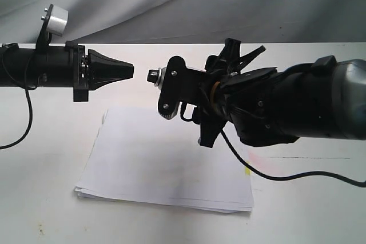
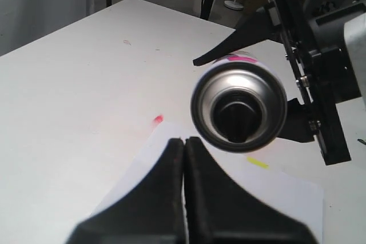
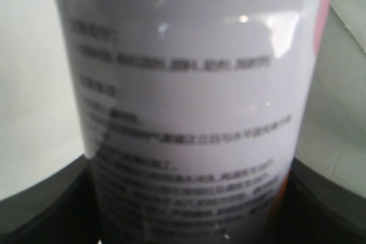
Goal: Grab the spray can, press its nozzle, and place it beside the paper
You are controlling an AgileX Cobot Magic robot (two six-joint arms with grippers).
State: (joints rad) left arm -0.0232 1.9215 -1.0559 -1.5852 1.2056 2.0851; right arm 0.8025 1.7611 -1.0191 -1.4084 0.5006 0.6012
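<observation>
The spray can (image 3: 189,101) is held sideways in the air above the paper (image 1: 166,164), with my right gripper (image 1: 169,87) shut around its labelled silver body. Its domed rim (image 2: 238,107) and black nozzle (image 1: 152,75) point toward my left gripper (image 1: 130,71). That gripper is shut with nothing in it, and its tip stands a short gap away from the nozzle (image 2: 235,119), level with it. The white stack lies flat on the table, with a small yellow tab (image 1: 247,170) on its right edge. Most of the can's body is hidden by the right fingers (image 3: 331,204) in the exterior view.
A black cable (image 1: 286,176) trails from the right arm over the table beside the paper. Another cable (image 1: 26,124) hangs from the left arm. A small red mark (image 2: 158,119) is on the tabletop. Grey cloth (image 1: 171,4) backs the table's far edge.
</observation>
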